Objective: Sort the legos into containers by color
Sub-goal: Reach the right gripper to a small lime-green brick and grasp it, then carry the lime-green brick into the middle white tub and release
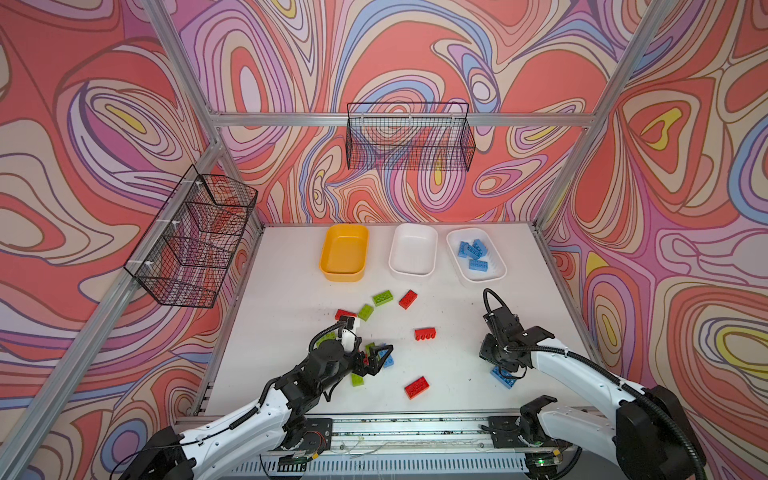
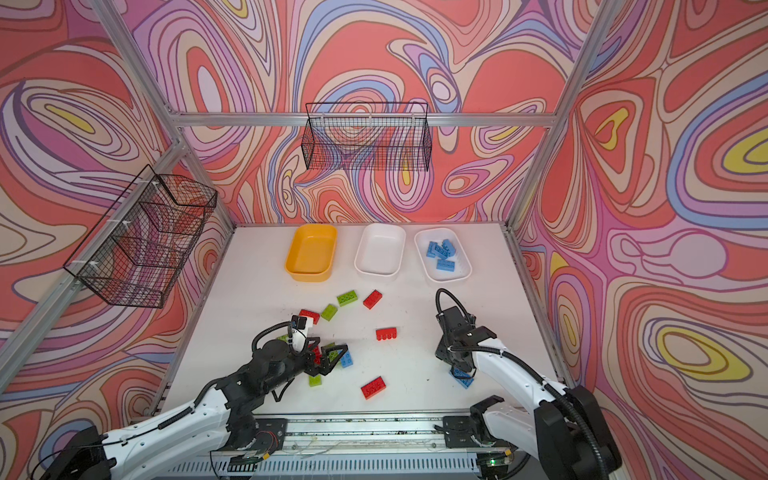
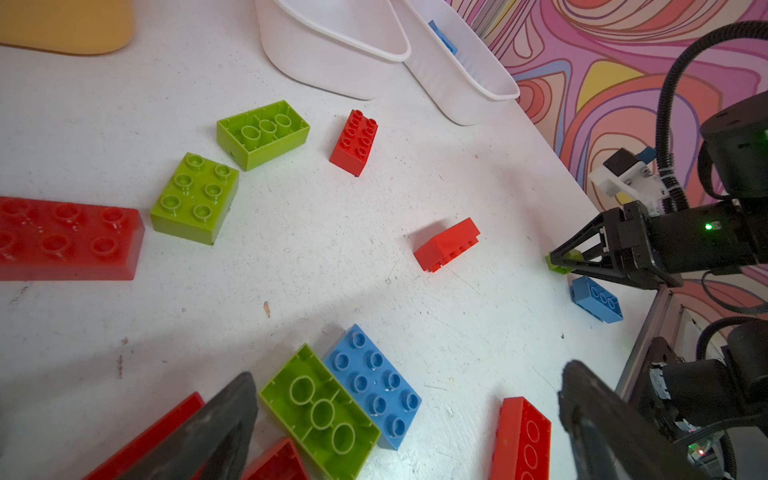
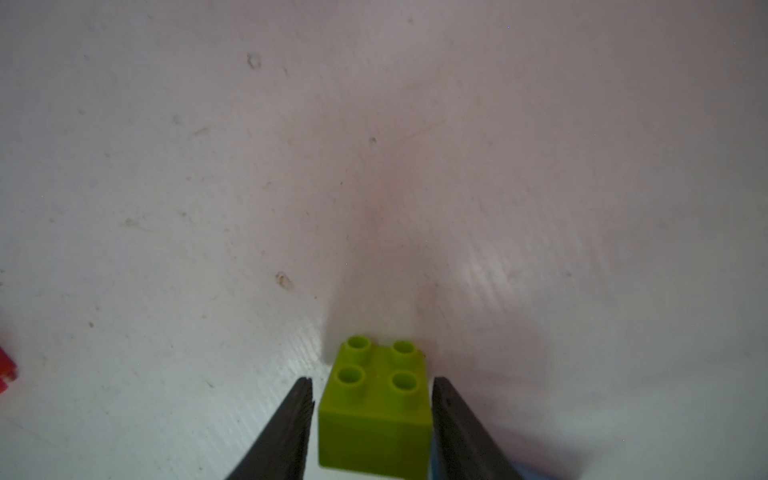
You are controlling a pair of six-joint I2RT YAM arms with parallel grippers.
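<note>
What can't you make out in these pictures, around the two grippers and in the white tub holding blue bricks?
The small lime green studded plastic brick: the right gripper hides it in both top views; the right wrist view leaves unclear whether both fingers touch it.
A second lime green brick: mostly behind the left arm in both top views.
The light blue bricks in the white plastic tub: piled, too small to count.

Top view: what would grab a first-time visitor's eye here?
First, the loud swirling pink, red and lilac walls all around. Then the red, green and blue legos scattered over the white table. At its far edge a yellow-orange tub stands empty, and the rightmost white tub holds blue bricks.
</note>
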